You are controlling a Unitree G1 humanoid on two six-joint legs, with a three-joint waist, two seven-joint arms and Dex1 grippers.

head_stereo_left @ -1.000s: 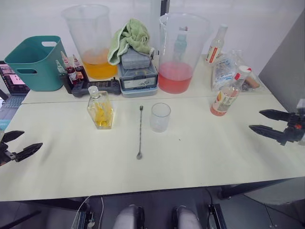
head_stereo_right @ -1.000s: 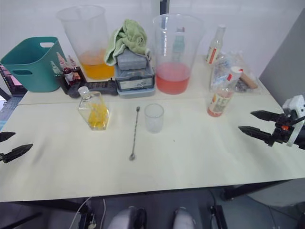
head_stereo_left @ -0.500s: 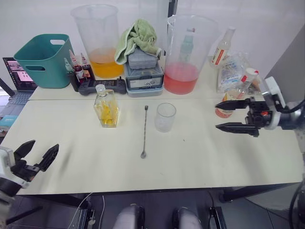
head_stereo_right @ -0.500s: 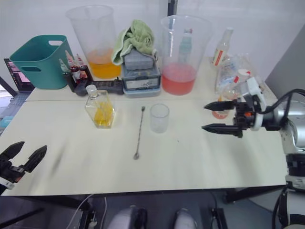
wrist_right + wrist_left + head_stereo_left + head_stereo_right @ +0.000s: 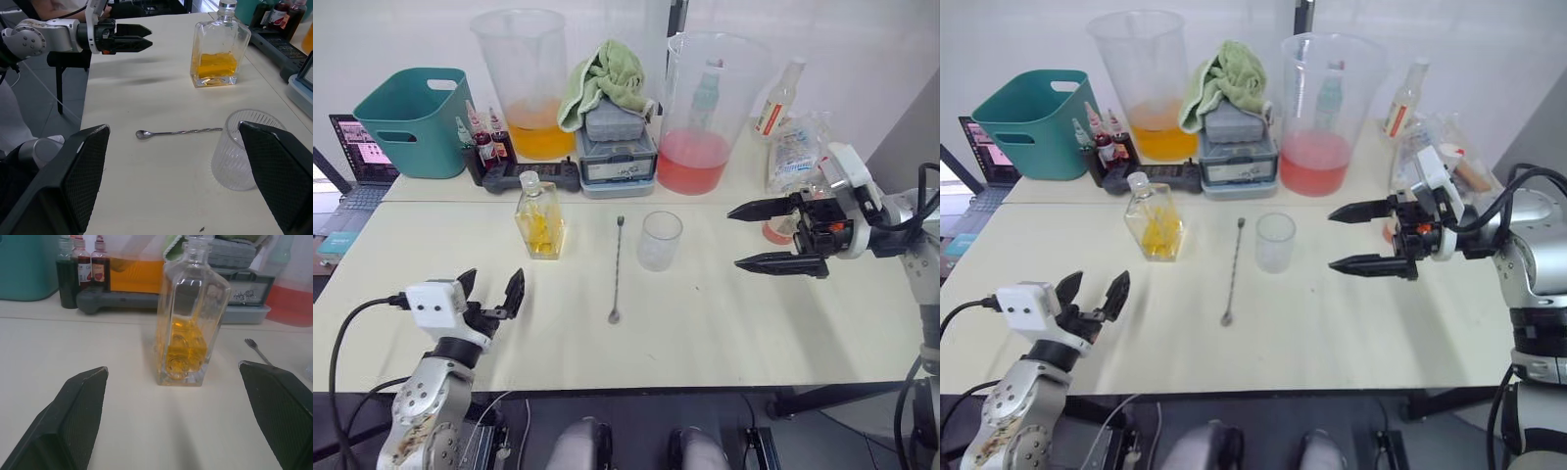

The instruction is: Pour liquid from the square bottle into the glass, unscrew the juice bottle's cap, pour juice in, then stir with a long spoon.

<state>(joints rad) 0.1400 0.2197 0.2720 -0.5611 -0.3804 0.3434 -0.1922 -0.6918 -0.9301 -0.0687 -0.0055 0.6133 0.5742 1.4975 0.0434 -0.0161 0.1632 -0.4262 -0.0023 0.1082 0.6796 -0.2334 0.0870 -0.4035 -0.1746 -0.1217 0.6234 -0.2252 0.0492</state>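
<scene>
The square bottle point(image 5: 539, 217) with yellow liquid stands left of centre on the table, stoppered. The empty glass point(image 5: 659, 240) stands to its right, and the long spoon point(image 5: 617, 269) lies between them. My left gripper point(image 5: 492, 291) is open near the table's front edge, pointing at the square bottle point(image 5: 188, 318) from a short way off. My right gripper point(image 5: 734, 238) is open, right of the glass point(image 5: 244, 149), holding nothing. The juice bottle point(image 5: 774, 231) stands behind the right gripper, mostly hidden by it.
Along the back stand a teal bin point(image 5: 406, 117), a beaker of orange liquid point(image 5: 524, 88), a green cloth point(image 5: 607, 73) on grey boxes, a beaker of pink liquid point(image 5: 705, 117), small dye bottles point(image 5: 484, 137), a black controller point(image 5: 524, 176) and a plastic bag point(image 5: 798, 147). A laptop point(image 5: 347, 147) sits far left.
The camera view has shifted. My left gripper has come in over the table's front edge toward the square bottle. My right gripper has moved left, in front of the juice bottle. Both stay open.
</scene>
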